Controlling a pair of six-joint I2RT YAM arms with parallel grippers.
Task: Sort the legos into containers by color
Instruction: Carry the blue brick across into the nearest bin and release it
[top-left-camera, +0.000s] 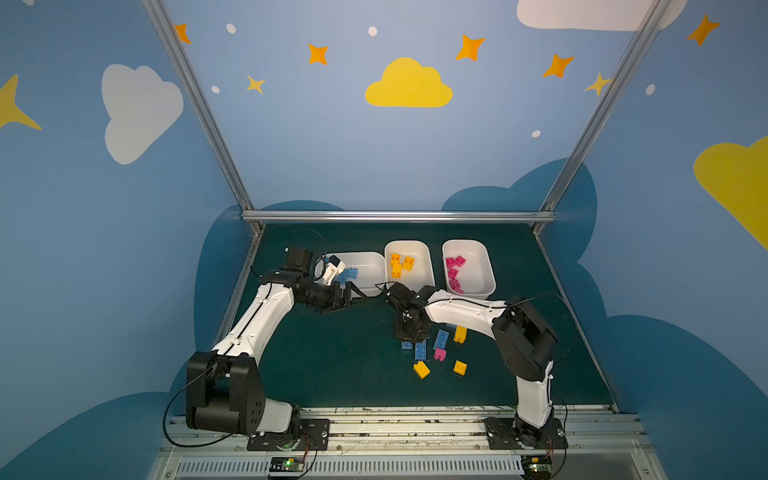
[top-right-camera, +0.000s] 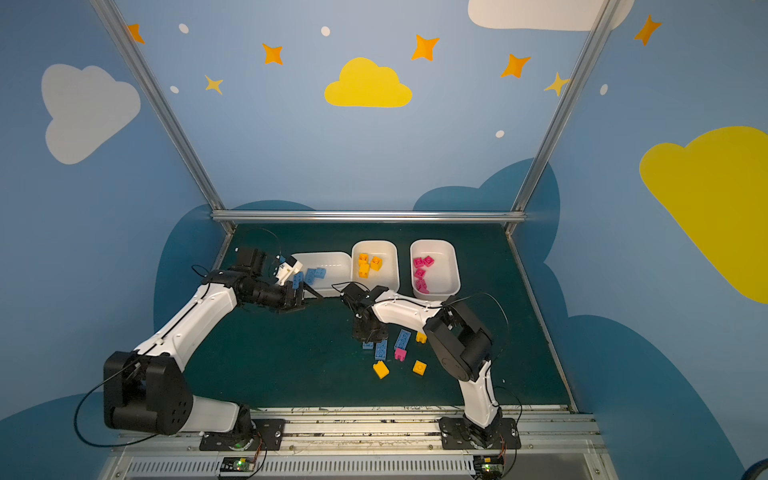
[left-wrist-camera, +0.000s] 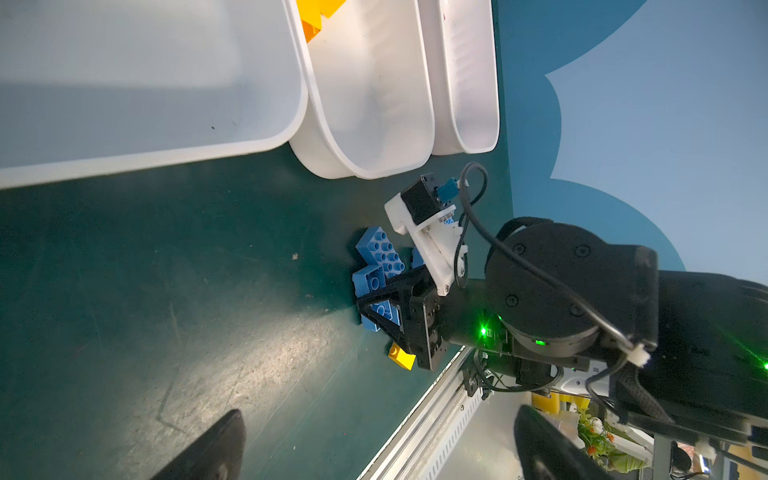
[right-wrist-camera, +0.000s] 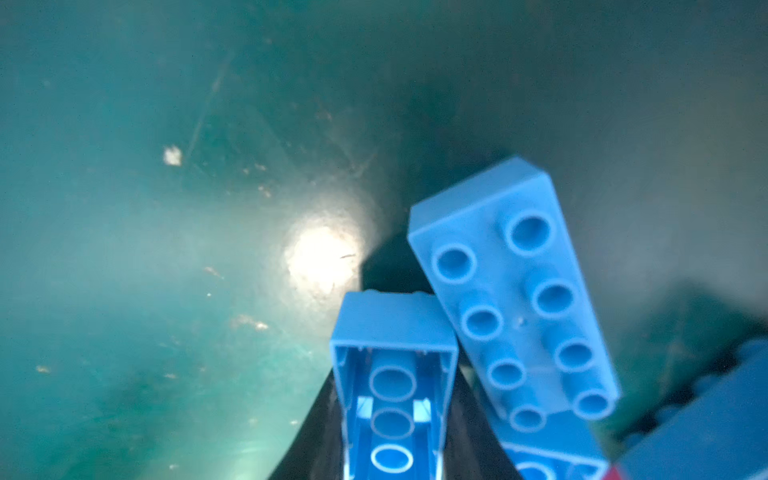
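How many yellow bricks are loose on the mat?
3. Front-left yellow brick, front-right yellow brick, rear yellow brick by the right arm, which may hide more.

Upturned blue brick (right-wrist-camera: 390, 386) cut off by wrist frame edge; right end effector (top-left-camera: 409, 332) covers most of it in both top views.

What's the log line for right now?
left tool open, by tray | right tool shut on blue brick | sorting unfinished

Nothing legible anywhere: no text, label, brand, number or sign sharp enough to read in any view.
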